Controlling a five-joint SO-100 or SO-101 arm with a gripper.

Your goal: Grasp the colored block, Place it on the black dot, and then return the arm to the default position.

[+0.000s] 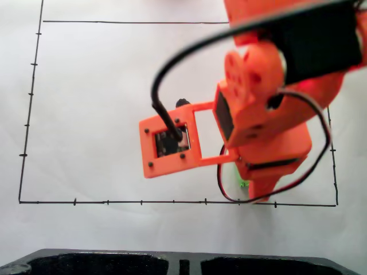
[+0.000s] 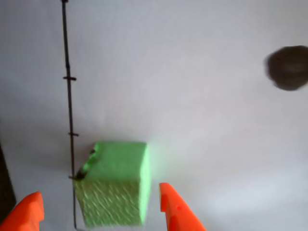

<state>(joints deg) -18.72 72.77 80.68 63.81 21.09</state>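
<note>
Green block (image 2: 115,185) is seen low in the wrist view, left of centre, resting on the white counter (image 2: 202,120) against a thin black ruled line (image 2: 68,96) with tick marks. It is framed by two orange fingertips, one at the lower left corner and one just right of the block; the gripper (image 2: 103,211) is spread wide and nothing is pinched yet. The spread looks chosen so the cube can be straddled before closing. The black dot (image 2: 288,67) is blurred at the upper right edge, well apart from the block. In the fixed view the orange arm (image 1: 269,114) is bent down over the lower right of the drawn rectangle, and only a green sliver (image 1: 243,184) is glimpsed beneath it.
</note>
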